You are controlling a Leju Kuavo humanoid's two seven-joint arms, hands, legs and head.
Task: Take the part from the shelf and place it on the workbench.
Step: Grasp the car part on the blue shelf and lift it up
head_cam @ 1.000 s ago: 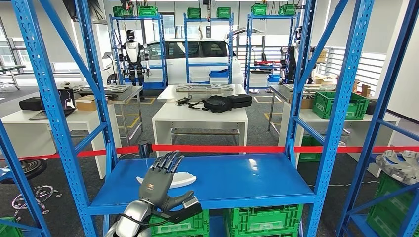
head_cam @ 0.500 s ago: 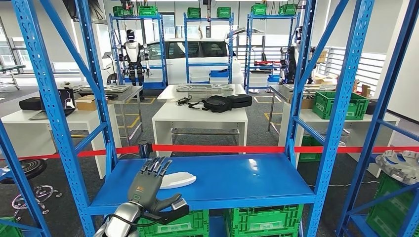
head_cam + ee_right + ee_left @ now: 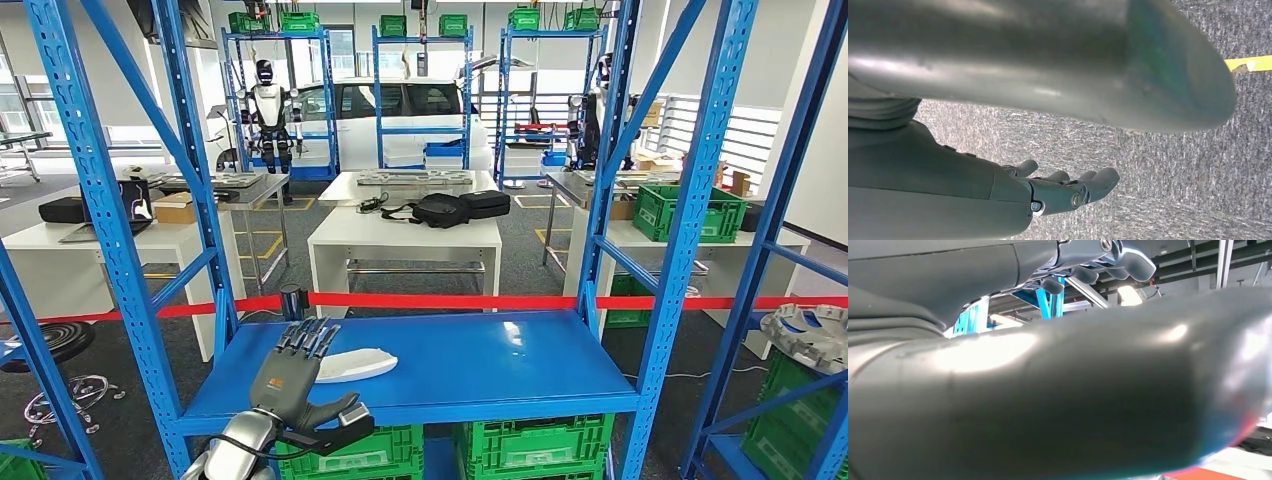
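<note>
One white part [image 3: 356, 364], one blue shelf [image 3: 520, 370], two hands [image 3: 290, 385].

A thick grey thumb [image 3: 1073, 400] runs across most of the frame from nine o'clock to three o'clock, smooth and rounded, with soft glare along its upper curve. Above it, toward eleven o'clock, lies the grey cover [image 3: 933, 280] of the left hand [image 3: 1058, 260]. From it the darker fingers [image 3: 1128, 257] reach toward one o'clock, loosely apart, with nothing between them. In the gap between thumb and fingers, blue shelf posts [image 3: 1050, 297] show at twelve o'clock, with a bright ceiling lamp [image 3: 1129, 295] just beside them. At five o'clock a red-orange blur [image 3: 1198, 473] sits on a pale surface.
</note>
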